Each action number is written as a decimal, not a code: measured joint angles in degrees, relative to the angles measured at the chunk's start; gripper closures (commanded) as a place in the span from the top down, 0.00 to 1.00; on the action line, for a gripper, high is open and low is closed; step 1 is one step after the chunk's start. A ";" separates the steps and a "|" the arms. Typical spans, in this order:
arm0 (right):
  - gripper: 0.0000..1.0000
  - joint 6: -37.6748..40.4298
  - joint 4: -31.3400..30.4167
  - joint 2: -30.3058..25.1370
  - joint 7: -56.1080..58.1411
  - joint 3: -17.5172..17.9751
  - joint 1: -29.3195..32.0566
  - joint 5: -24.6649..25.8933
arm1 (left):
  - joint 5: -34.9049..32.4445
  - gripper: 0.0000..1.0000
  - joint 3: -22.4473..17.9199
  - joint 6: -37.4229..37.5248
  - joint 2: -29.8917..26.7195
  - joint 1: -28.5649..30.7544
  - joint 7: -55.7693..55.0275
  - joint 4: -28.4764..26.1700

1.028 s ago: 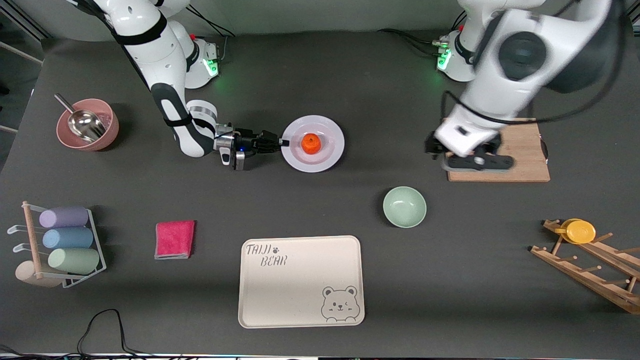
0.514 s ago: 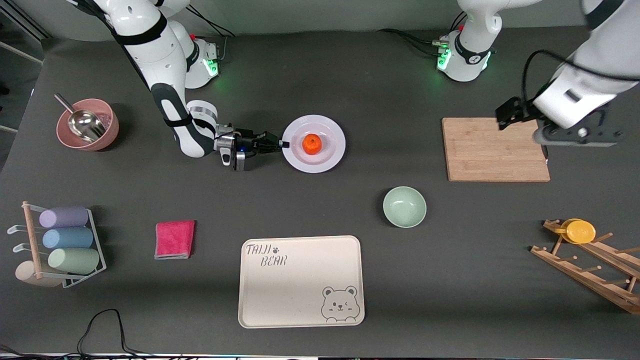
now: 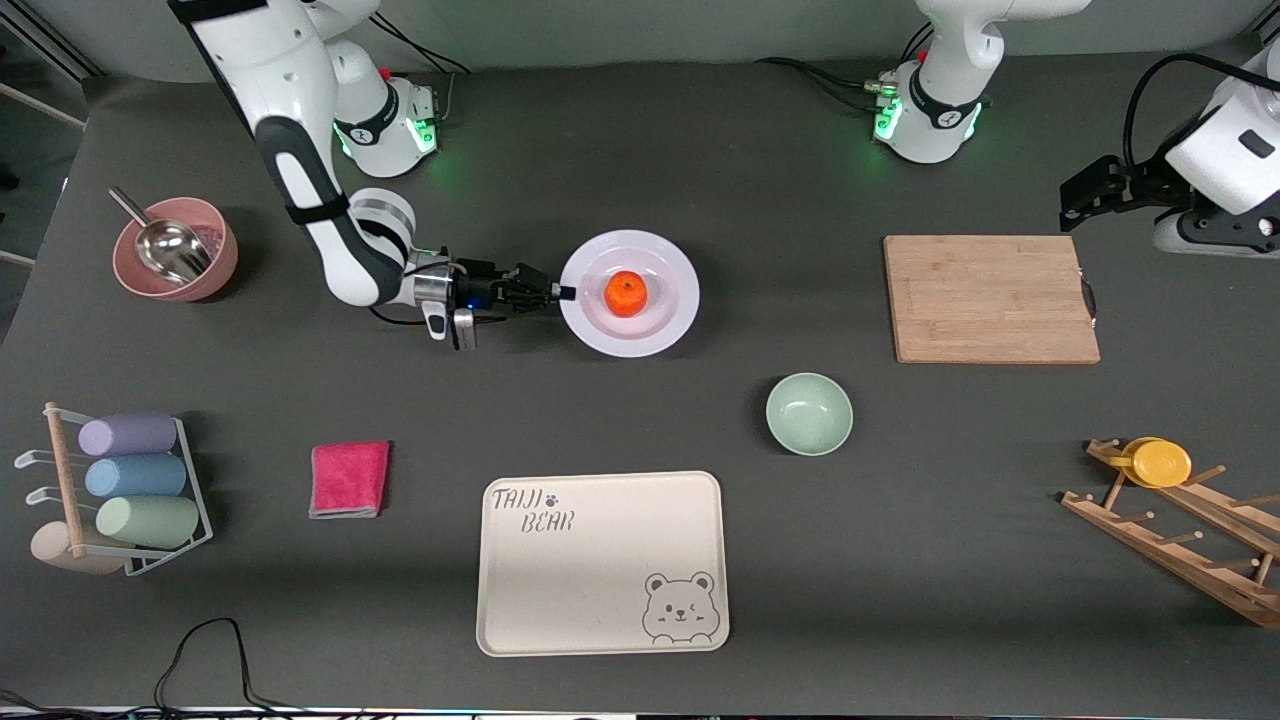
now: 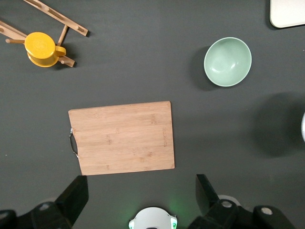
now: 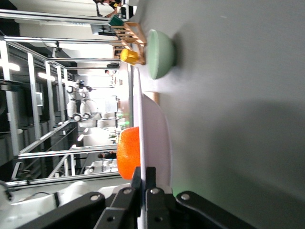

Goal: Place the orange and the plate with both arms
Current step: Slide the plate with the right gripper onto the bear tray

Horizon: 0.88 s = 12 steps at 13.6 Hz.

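Bright orange against pale lavender-white, the orange (image 3: 625, 294) is seen resting at the middle of the plate (image 3: 672, 322), which is held up above the dark tabletop (image 3: 700, 170) between the two arm bases' ends, farther from the front camera than the green bowl (image 3: 809, 413) and the cream bear tray (image 3: 602, 563). The right end effector (image 3: 563, 292) is held raised and level at the plate's rim on the side toward the right arm's end of the tabletop; its fingers (image 5: 145, 183) are pressed together on that rim, one above and one below it, as is shown in the right wrist view, where the orange (image 5: 128, 152) is seen just past the clamped edge of the plate (image 5: 155, 129). The left end effector (image 3: 1085, 190) is held up in the air near the left arm's end of the tabletop, over bare surface just beside the bamboo cutting board (image 3: 990, 298), with its fingers (image 4: 74, 198) spread wide and nothing between them. A yellow cup (image 3: 1160, 463) is hung on the wooden rack (image 3: 1180, 540). A pink cloth (image 3: 349, 478) is laid near the tray, and a metal scoop (image 3: 165, 245) is set in the pink bowl (image 3: 215, 268).
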<state>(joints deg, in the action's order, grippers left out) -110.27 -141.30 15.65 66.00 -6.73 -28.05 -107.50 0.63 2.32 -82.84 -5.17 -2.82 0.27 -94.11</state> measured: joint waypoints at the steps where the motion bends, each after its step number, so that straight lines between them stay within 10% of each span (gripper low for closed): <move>1: 0.00 -0.11 -0.06 -1.77 -1.59 -0.16 0.02 0.53 | 0.00 1.00 -0.01 -0.05 0.20 -0.01 0.03 0.00; 6: 0.00 -1.12 5.59 -0.06 -4.38 -0.46 4.07 6.19 | 0.16 1.00 -0.06 -0.22 0.64 -0.12 0.05 0.01; 12: 0.00 -1.07 36.77 19.87 -16.31 -2.91 7.48 9.59 | 0.31 1.00 -0.59 -0.21 0.92 -0.11 0.04 -0.02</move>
<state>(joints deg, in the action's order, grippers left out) -111.34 -104.53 35.52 49.70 -9.63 -20.58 -97.91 0.94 1.73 -83.05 -4.25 -2.92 0.31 -94.14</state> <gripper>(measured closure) 0.965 0.000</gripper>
